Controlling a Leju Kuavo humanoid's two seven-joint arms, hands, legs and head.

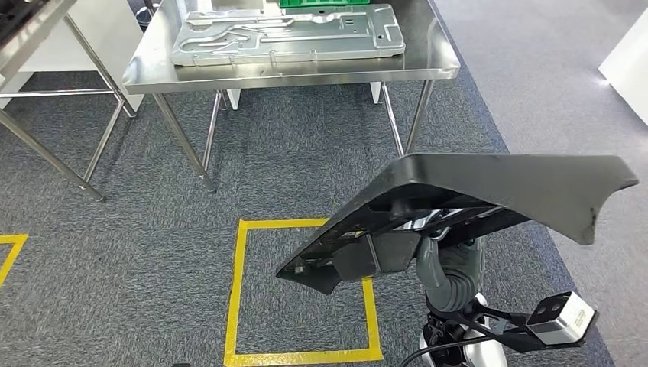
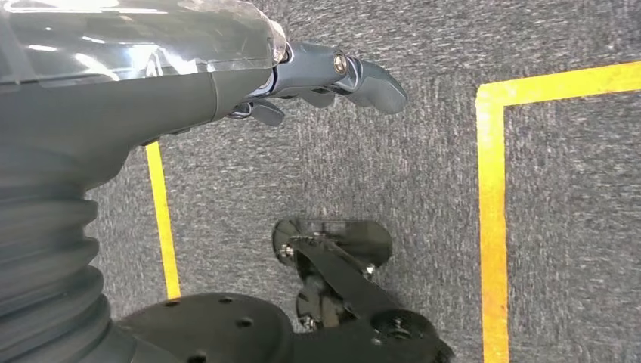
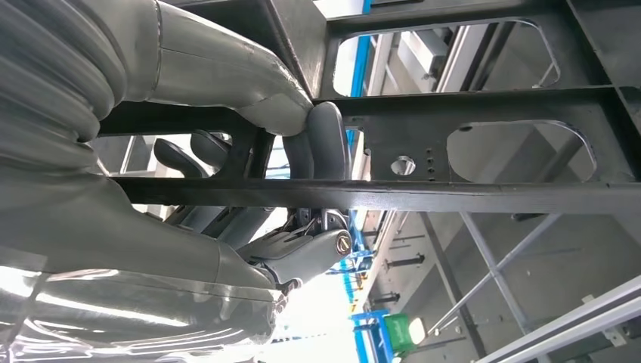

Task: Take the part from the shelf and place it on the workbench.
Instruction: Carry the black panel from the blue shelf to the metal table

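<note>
1. Nearest the camera, low in the head view: right hand point(image 1: 451, 264) comes up under a large black part point(image 1: 489, 191), a flat moulded panel with a curved edge, held tilted above the floor.
2. Right wrist view: right hand point(image 3: 302, 159) is clamped on the part point(image 3: 484, 136); its thumb lies against one side of a black rib of the panel's underside and its darker fingers point(image 3: 302, 253) wrap the other side. The underside is a frame of ribs with rounded cut-outs and small holes.
3. Part is carried in the air, clear of any surface, well short of the workbench point(image 1: 153, 73).
4. Left wrist view: left hand point(image 2: 325, 76) hangs over grey carpet point(image 2: 423, 159), holding nothing. Fingers are stretched out, not curled; I cannot tell for sure if they are fully together.
5. Floor below the part: grey carpet point(image 1: 137, 252) with a yellow tape square point(image 1: 238, 290); the part's lower corner overhangs the inside of that square. A second yellow tape mark point(image 1: 11, 248) sits at the left picture edge.
6. Farther off: stainless steel workbench on thin legs. A silver stamped metal panel point(image 1: 290, 34) lies flat on its top, covering most of the visible width and reaching near the front edge.
7. Far edge of the bench: a green item point(image 1: 321, 3), cut off by the picture top.
</note>
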